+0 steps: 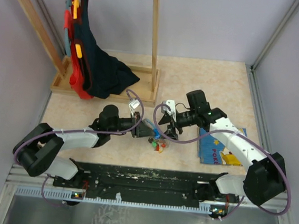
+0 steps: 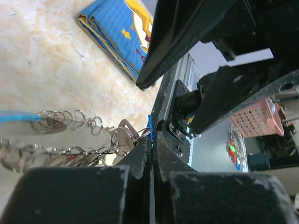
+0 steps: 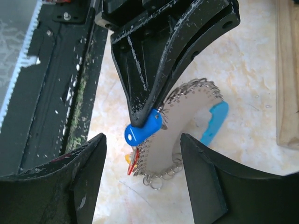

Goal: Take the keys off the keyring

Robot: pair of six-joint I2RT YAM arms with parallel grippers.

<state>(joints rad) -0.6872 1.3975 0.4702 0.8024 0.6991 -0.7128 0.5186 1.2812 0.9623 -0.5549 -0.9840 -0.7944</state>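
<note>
The left end effector (image 1: 138, 129) is clenching the blue-headed key (image 3: 142, 130) between its fingertips, near the middle of the counter (image 3: 252, 177), just beyond the arm bases. The keyring (image 3: 174, 126), with its grey strap, chains and light-blue patch, is bunching right beside that key, and the red and yellow keys (image 3: 133, 163) are showing next to it. The right end effector (image 1: 168, 125) is facing the bundle, released, with its fingers spread wide. A blue folded cloth (image 1: 217, 150) is lying on the right.
</note>
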